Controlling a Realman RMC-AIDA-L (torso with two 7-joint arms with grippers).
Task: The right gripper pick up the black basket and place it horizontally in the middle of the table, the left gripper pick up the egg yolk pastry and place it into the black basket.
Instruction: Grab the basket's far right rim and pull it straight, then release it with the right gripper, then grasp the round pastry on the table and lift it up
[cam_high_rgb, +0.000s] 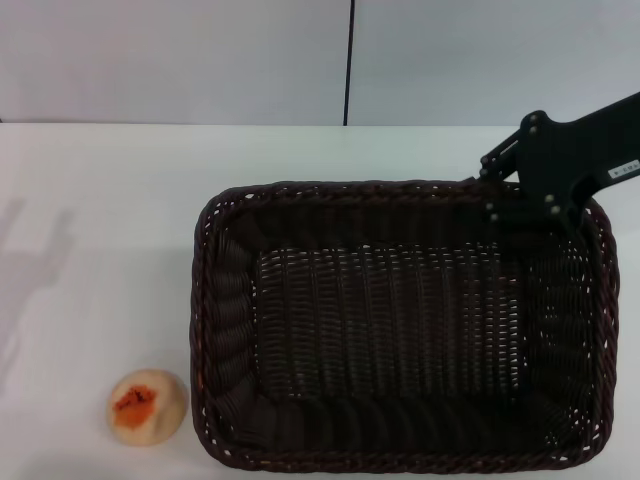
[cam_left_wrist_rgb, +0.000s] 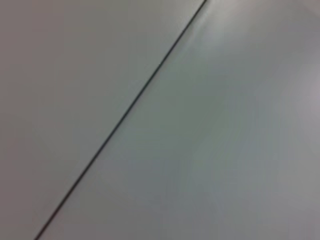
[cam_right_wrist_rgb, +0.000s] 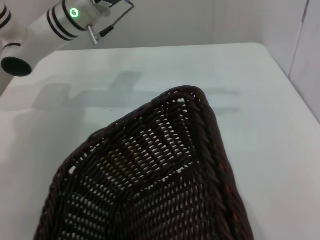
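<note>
The black basket (cam_high_rgb: 400, 320) lies lengthwise on the white table (cam_high_rgb: 110, 200), filling the middle and right of the head view. Its woven inside and one rim corner fill the lower middle of the right wrist view (cam_right_wrist_rgb: 165, 165). My right gripper (cam_high_rgb: 525, 205) reaches in from the right and sits over the basket's far right corner, at its rim. The egg yolk pastry (cam_high_rgb: 147, 404) sits on the table just left of the basket's near left corner, orange patch up, apart from the basket. My left gripper is out of view; only its white arm (cam_right_wrist_rgb: 45, 25) shows in the right wrist view.
A grey wall with a dark vertical seam (cam_high_rgb: 349, 60) stands behind the table. The left wrist view shows only that plain surface and seam (cam_left_wrist_rgb: 125, 115). The left arm's shadow (cam_high_rgb: 30, 260) falls on the bare table at the far left.
</note>
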